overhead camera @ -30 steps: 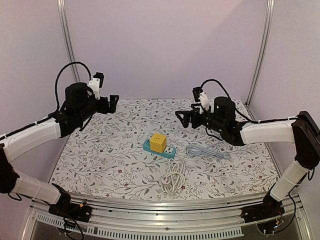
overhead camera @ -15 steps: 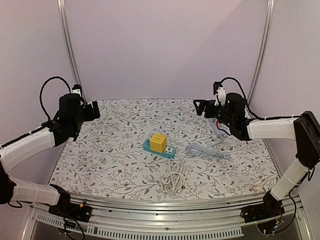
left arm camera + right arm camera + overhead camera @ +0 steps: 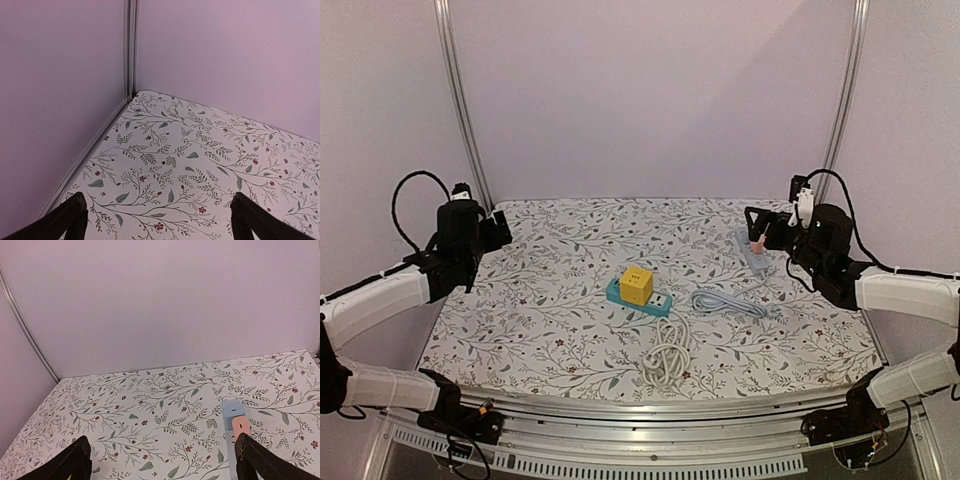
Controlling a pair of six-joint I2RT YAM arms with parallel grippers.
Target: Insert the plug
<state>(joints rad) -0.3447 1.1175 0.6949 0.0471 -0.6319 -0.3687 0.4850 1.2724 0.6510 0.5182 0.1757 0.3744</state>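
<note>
A yellow cube adapter (image 3: pixel 638 284) sits on a teal power strip (image 3: pixel 660 303) at the table's middle. A coiled white cord (image 3: pixel 667 356) lies in front of it and a pale blue cord (image 3: pixel 730 302) to its right. Which cord end is the plug I cannot make out. A grey-blue power strip (image 3: pixel 754 257) (image 3: pixel 233 412) with a pink adapter (image 3: pixel 240 425) lies at the far right. My right gripper (image 3: pixel 756 226) (image 3: pixel 162 465) hovers open above and in front of it, nothing between its fingers. My left gripper (image 3: pixel 498 229) (image 3: pixel 157 225) is open over the far left corner, holding nothing.
Metal frame posts (image 3: pixel 460 100) stand at the back corners, one close to my left gripper (image 3: pixel 130 50). Lilac walls close in the back and sides. The flowered tablecloth (image 3: pixel 550 320) covers the table, with an aluminium rail (image 3: pixel 650 410) along the near edge.
Both arms have swung outward from the middle: the left gripper went left and lower towards the corner, the right gripper went right towards the grey-blue strip. Both stayed open.
</note>
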